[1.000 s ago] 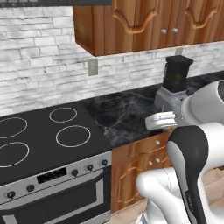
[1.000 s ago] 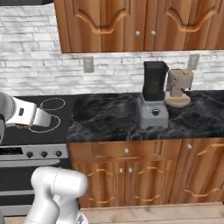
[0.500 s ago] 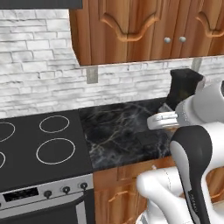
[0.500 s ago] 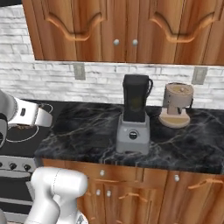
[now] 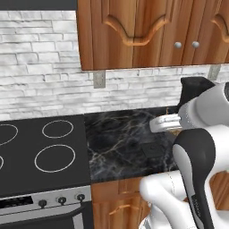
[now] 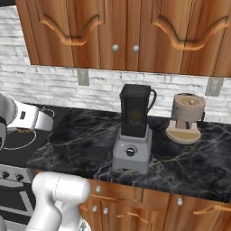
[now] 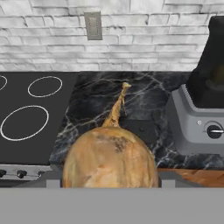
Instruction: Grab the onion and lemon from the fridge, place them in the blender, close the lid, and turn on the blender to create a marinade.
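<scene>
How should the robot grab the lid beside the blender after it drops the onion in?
Probably from straight above, pinching the two flat sides of the dark squarish lid lying on the counter beside the tall, nearly black blender jar. The jar stands upright on its grey boxy base with a round knob, and its handle juts to one side, so avoid that side.

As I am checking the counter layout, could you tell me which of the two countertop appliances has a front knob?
The blender, the grey base with the dark jar; the tan appliance beside it shows none.

No readable text, labels, numbers or signs
</scene>
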